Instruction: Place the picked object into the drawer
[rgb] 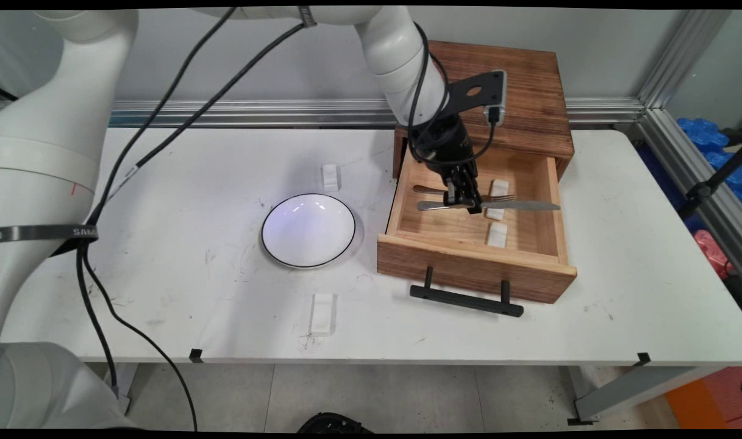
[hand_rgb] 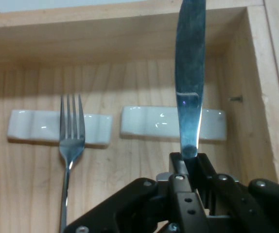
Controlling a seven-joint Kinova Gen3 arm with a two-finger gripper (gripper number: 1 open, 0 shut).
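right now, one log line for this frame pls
gripper: shut on knife | where: inside open wooden drawer | nearby: fork on white rest, second white rest under the blade | table: white bowl

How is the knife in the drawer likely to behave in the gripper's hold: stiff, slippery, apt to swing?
The knife looks like polished metal, so probably stiff and somewhat slippery between the fingers. The gripper pinches it near mid-length with the blade reaching far beyond, so it may pivot or tilt if the hold is light. Flat-sided, it seems unlikely to roll if set back in the drawer.
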